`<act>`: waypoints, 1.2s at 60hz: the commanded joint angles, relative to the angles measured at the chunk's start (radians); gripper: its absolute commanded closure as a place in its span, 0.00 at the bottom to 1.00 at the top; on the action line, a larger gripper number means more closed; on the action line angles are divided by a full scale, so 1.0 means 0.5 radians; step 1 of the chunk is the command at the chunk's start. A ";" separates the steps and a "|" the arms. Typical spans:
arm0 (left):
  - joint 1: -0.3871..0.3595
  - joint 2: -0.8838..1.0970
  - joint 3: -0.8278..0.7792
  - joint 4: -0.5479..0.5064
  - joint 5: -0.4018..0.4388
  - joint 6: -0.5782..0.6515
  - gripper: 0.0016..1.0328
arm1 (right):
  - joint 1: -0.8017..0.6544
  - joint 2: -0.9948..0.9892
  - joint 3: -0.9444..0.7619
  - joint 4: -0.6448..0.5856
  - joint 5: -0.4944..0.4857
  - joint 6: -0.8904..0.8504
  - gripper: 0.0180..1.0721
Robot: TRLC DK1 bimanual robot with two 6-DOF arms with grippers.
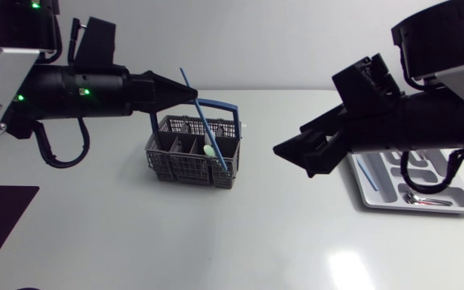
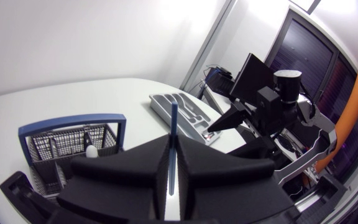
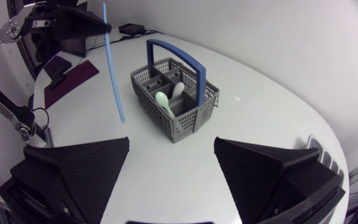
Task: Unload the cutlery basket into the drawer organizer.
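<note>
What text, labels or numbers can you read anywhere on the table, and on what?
No text is readable.
Basket: no print visible.
Organizer: no label visible.
Blue stick in the left gripper: plain.
Mark on the table: too small to read.

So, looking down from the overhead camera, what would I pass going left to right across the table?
Dark mat → left arm → grey basket → right end effector → white tray. The blue stick in the left end effector overlaps the basket, so I've skipped both.
</note>
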 commanded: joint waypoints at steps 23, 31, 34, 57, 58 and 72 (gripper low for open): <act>-0.187 0.303 0.194 -0.020 0.127 -0.250 0.97 | 0.156 0.399 0.257 0.052 -0.258 0.059 0.20; -0.221 0.349 0.228 -0.020 0.127 -0.262 0.97 | 0.162 0.438 0.269 0.061 -0.277 0.050 0.29; -0.221 0.362 0.237 -0.020 0.127 -0.272 0.97 | 0.165 0.454 0.263 0.067 -0.280 0.047 0.34; -0.221 0.414 0.261 0.001 0.124 -0.287 0.97 | 0.226 0.540 0.260 0.095 -0.307 0.029 0.64; -0.221 0.417 0.264 0.001 0.124 -0.287 0.97 | 0.229 0.543 0.260 0.095 -0.304 0.029 0.67; -0.215 0.417 0.252 0.020 0.124 -0.287 0.97 | 0.245 0.583 0.245 0.089 -0.283 0.035 0.92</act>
